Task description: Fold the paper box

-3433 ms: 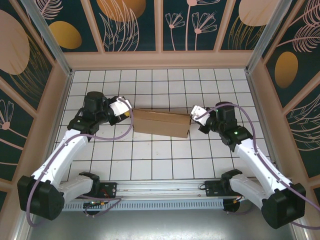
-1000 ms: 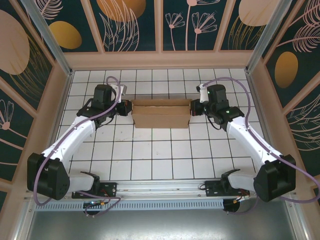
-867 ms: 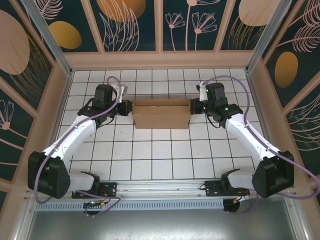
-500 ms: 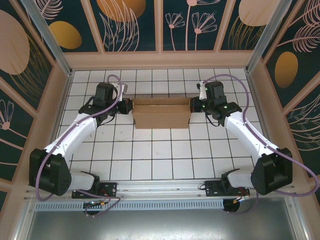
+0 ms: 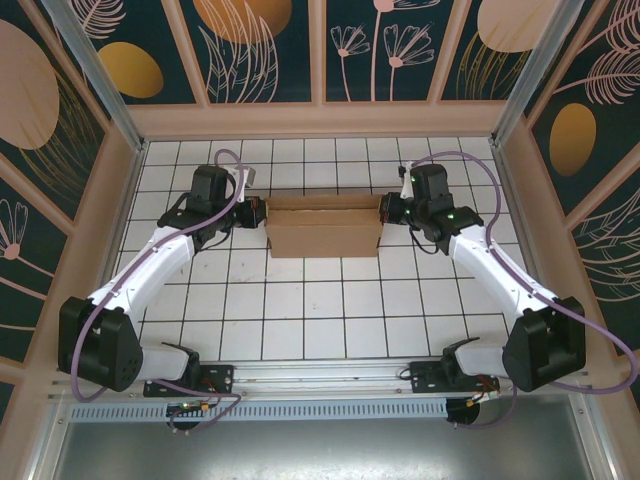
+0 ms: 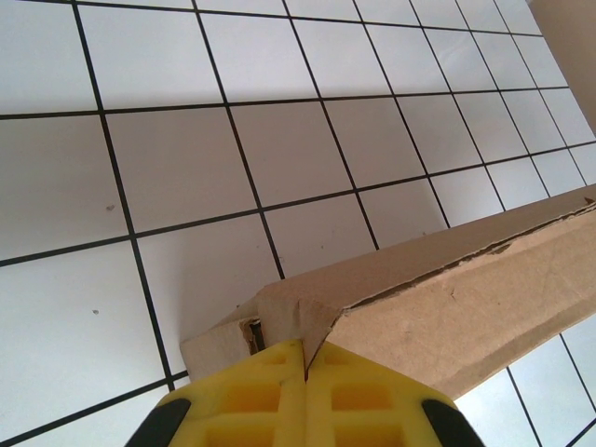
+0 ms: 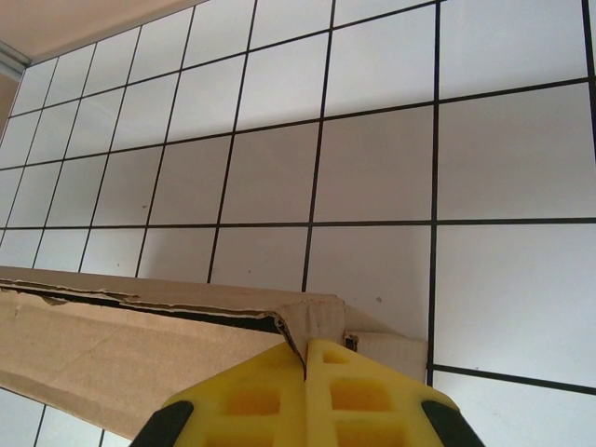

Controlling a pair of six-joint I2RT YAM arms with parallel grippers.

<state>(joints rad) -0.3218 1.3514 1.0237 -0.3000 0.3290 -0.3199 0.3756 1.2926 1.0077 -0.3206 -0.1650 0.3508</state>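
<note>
The paper box (image 5: 322, 230) is a flat brown cardboard box lying across the tiled floor, long side left to right, with a rear flap slightly raised. My left gripper (image 5: 259, 213) is at its left end and my right gripper (image 5: 386, 212) at its right end. In the left wrist view the yellow fingers (image 6: 251, 400) of the left gripper (image 6: 305, 348) are shut on a corner flap of the box (image 6: 447, 307). In the right wrist view the right gripper (image 7: 305, 348) is shut on the end corner of the box (image 7: 112, 349).
White tiled floor (image 5: 320, 310) stretches in front of the box toward the arm bases. Wooden-framed patterned walls (image 5: 320, 118) close in the back and both sides, a few tiles beyond each gripper.
Since the oldest frame the box has shifted back and squared up, with both grippers now at its ends. In the last second both wrists edged slightly rearward; the box stayed put.
</note>
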